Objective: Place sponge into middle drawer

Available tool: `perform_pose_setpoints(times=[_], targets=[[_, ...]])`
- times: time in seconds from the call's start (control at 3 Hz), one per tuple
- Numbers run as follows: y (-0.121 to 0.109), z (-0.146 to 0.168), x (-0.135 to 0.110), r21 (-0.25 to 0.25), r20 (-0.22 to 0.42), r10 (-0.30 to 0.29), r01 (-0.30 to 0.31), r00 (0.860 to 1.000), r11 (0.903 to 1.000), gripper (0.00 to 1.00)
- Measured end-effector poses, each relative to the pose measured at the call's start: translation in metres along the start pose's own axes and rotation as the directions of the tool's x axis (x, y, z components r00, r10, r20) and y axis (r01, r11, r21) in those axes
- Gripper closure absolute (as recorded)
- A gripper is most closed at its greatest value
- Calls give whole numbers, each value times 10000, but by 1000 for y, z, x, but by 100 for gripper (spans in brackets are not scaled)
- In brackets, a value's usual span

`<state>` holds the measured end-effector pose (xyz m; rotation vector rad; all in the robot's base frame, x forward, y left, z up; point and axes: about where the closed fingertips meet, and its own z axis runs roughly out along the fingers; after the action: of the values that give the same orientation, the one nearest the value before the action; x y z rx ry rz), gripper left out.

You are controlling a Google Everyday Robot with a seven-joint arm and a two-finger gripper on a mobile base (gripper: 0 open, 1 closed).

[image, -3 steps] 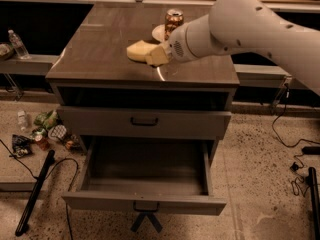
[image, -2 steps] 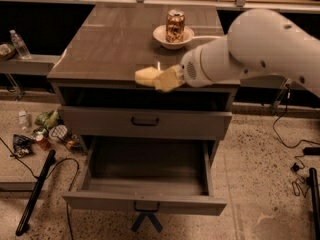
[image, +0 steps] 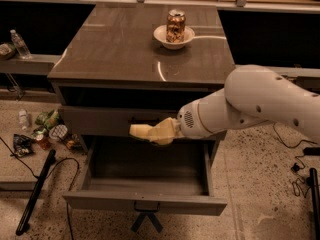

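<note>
One sponge (image: 142, 131) is clenched in my gripper (image: 164, 132), above the open middle drawer (image: 145, 203) at six o'clock; the closed drawer (image: 100, 121) is just behind it, the bowl (image: 161, 35) with a can (image: 175, 25) at twelve o'clock.

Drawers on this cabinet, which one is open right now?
The middle drawer, standing out toward the camera with its box exposed; the drawer above it is closed. The tool, gripping the sponge, hangs over the open one.
</note>
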<state>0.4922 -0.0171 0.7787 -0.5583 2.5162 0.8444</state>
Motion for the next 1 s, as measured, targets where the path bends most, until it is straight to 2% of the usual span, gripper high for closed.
perform_pose_setpoints(times=[0.33, 0.67, 1.0], targets=[[-16, 68, 41, -617, -937, 982, -1042, 9907, 9926, 100], [-16, 68, 41, -616, -938, 982, -1042, 9907, 9926, 100], [-37, 83, 49, -509, -1249, 1570, -1644, 9797, 9851, 100]])
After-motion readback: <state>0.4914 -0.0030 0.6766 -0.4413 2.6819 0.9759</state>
